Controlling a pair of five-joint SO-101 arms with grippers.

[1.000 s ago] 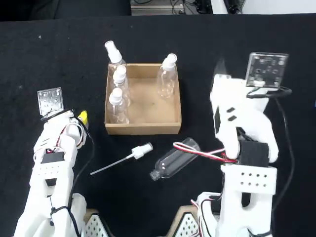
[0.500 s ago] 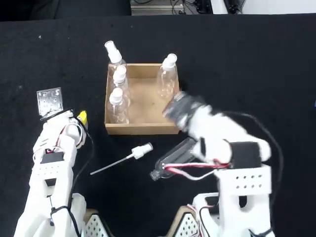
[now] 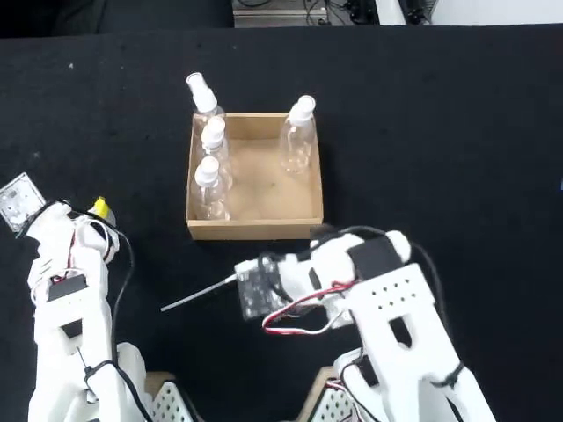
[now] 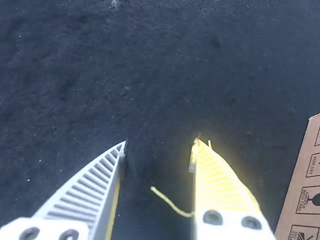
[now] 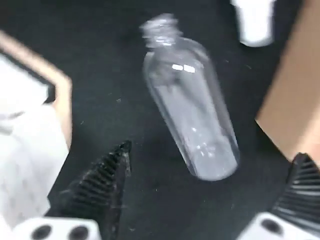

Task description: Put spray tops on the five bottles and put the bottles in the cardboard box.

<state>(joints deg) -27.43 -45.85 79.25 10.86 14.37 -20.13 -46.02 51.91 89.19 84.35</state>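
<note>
Bottle five lies on its side with no top, on the surface by the near side of the cardboard box, so the right end effector hangs over it wide open and empty, likely to grab it, while the left end effector, also open and empty, sits off to the left.

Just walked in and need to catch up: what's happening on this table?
The right gripper hangs open over an uncapped bottle lying on the black table beside the cardboard box, with a loose spray top next to it. The left gripper is open over bare table, holding nothing. Four capped bottles stand in the box, one of them in its far left corner.
</note>
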